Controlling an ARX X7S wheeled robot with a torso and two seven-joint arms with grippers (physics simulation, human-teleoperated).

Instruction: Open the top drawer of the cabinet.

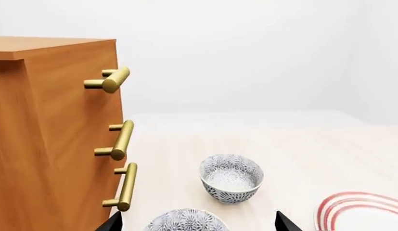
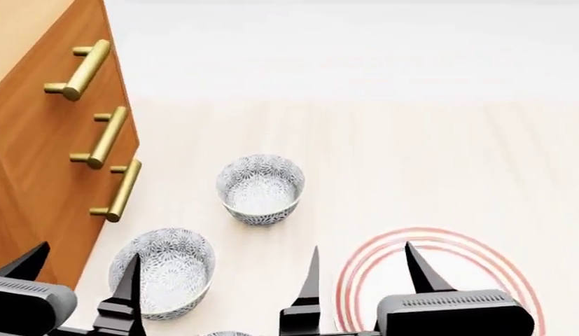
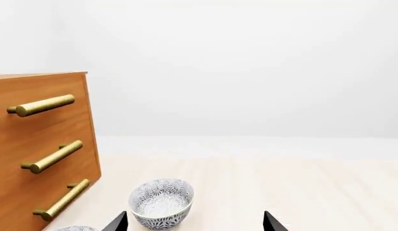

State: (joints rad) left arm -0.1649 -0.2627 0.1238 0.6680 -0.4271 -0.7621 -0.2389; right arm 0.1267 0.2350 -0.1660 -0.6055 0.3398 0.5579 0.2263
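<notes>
The top drawer sat flush and shut in the cabinet, uppermost of three fronts, off to my left side on the bench. Its brass handle stood proud of the wood on two short posts, which was why I judged it the only sensible place to take hold: the gap behind the bar would admit a finger, and the front offered no other purchase. The two lower handles ran in the same line beneath it and looked alike, so I would have had to aim at the highest one.

My left pincer hung low and near the cabinet's foot, fingers spread wide and holding nothing; I took it as the natural one for the job, being on the cabinet's side, though it sat well below the bar and would need to rise. My right pincer was likewise spread and empty, hovering over a red-ringed plate.

Two patterned bowls lay between me and the cabinet: the near bowl just beside my left fingers, the far bowl farther out. Lifting before reaching seemed wise, to clear them.
</notes>
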